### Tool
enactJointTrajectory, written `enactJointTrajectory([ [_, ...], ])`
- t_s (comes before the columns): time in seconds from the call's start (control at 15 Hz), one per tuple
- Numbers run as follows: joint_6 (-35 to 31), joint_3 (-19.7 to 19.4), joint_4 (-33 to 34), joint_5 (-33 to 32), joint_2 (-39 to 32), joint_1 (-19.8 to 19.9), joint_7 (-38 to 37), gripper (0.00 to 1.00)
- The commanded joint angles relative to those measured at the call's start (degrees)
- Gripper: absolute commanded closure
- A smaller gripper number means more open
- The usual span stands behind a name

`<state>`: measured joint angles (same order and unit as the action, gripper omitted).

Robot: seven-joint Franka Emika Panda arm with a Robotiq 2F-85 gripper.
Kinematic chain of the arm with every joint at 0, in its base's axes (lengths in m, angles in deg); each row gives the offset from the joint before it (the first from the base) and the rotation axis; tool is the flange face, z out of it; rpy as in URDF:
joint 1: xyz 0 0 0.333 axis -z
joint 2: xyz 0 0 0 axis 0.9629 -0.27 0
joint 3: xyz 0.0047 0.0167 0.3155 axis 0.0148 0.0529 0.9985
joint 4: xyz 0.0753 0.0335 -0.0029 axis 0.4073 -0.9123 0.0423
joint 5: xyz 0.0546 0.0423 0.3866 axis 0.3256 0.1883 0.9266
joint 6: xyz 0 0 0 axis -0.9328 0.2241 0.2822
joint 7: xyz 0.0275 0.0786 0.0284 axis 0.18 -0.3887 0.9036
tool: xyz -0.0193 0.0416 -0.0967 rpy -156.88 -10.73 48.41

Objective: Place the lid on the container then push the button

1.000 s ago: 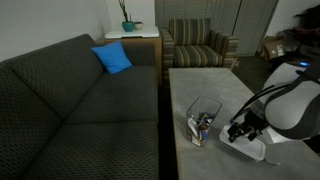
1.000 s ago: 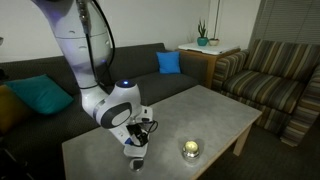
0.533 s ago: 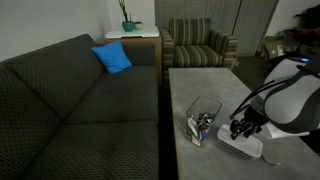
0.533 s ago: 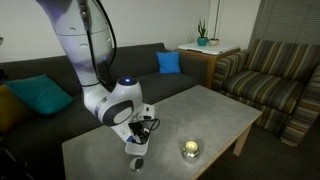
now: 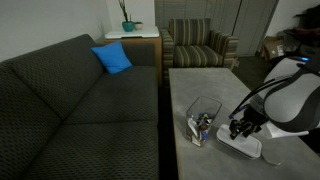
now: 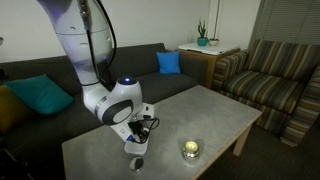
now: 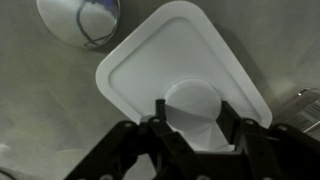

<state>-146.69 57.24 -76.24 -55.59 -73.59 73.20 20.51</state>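
Gripper [image 7: 198,124], jaws partly closed, grips the round knob of the white lid [image 7: 180,60], which lies flat on the tabletop [image 5: 200,85] just right of the uncovered clear container [image 5: 203,120]; a round silvery object [image 7: 78,15] sits nearby.

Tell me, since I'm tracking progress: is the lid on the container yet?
Off. The lid lies flat on the table, beside the container, whose top is open.
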Motion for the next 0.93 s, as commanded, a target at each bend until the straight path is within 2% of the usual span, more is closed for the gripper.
enactJointTrajectory([
  [0.0,0.8,-0.9,-6.1,-0.9,5.9,-0.5,2.3,0.71],
  [0.4,1.5,-4.5,-12.2,-3.7,13.9,-3.0,5.5,0.71],
  [0.87,2.6,-9.6,-20.1,-11.2,24.6,-7.3,11.4,0.71],
])
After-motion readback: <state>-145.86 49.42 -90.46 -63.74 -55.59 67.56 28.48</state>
